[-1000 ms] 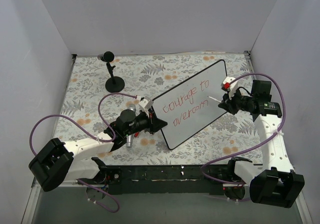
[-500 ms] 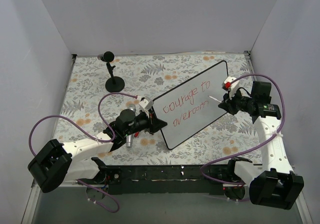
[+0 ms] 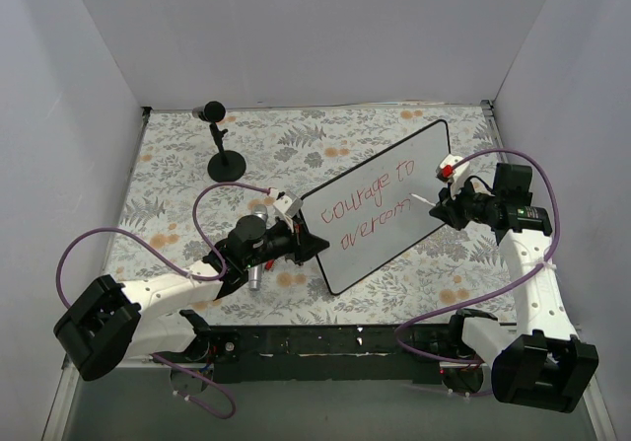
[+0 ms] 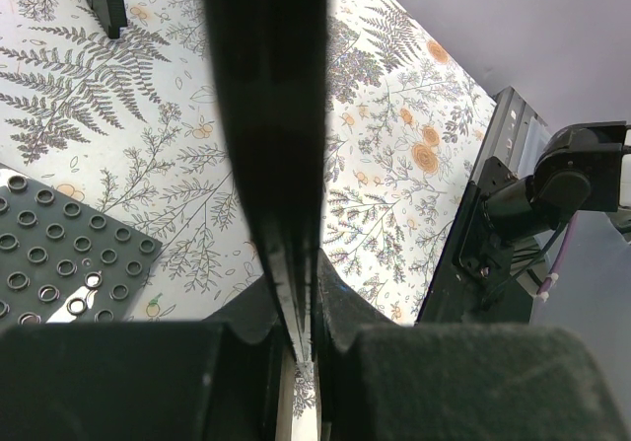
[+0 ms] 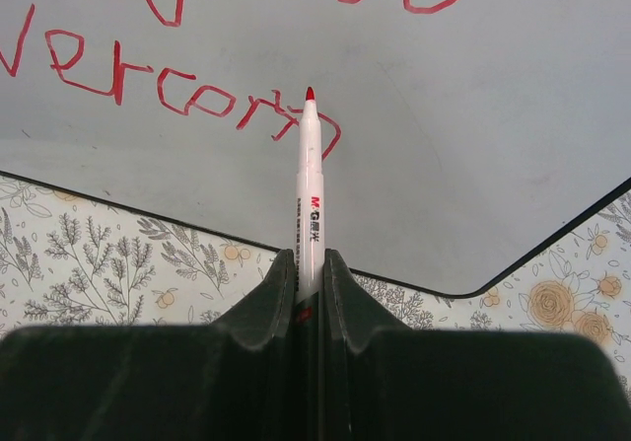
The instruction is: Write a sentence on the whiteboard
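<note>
The whiteboard (image 3: pixel 394 180) stands tilted in the middle of the table, a glossy white board with a thin black edge. The sentence (image 3: pixel 373 204) is in red marker in two lines, "courage to" above "overcom". My left gripper (image 3: pixel 317 244) is shut on the board's left edge, seen edge-on in the left wrist view (image 4: pixel 281 145). My right gripper (image 3: pixel 441 204) is shut on a white marker (image 5: pixel 309 199) with a red tip. The tip sits just above the last red letter (image 5: pixel 306 125) on the board (image 5: pixel 473 115).
A black stand with a round base (image 3: pixel 226 163) is at the back left. A dark perforated plate (image 4: pixel 59 263) lies on the floral cloth (image 3: pixel 177 184) behind the whiteboard. Grey walls close in the table on three sides.
The right gripper and marker have hardly moved. The left arm and the board have stayed still.
</note>
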`<state>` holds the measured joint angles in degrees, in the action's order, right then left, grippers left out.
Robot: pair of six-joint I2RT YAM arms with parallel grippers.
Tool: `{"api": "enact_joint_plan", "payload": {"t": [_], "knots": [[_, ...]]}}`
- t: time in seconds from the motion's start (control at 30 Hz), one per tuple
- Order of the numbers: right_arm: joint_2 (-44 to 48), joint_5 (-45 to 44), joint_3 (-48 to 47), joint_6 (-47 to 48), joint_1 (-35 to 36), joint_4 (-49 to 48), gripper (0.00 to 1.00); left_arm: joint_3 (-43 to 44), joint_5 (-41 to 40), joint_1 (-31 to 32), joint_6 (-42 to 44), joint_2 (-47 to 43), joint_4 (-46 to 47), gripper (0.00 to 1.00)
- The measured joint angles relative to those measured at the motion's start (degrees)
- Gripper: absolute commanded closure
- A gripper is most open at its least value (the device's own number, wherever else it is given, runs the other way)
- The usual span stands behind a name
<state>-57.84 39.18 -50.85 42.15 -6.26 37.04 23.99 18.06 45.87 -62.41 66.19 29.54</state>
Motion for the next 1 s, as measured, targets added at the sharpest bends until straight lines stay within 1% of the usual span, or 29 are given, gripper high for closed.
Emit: {"api": "enact_joint_plan", "payload": {"t": [1.0], "knots": [[0.0, 0.2, 1.3, -0.3, 0.0, -0.2, 0.99, -2.1, -0.2, 0.0, -2.2, -1.2, 1.6, 1.0]]}}
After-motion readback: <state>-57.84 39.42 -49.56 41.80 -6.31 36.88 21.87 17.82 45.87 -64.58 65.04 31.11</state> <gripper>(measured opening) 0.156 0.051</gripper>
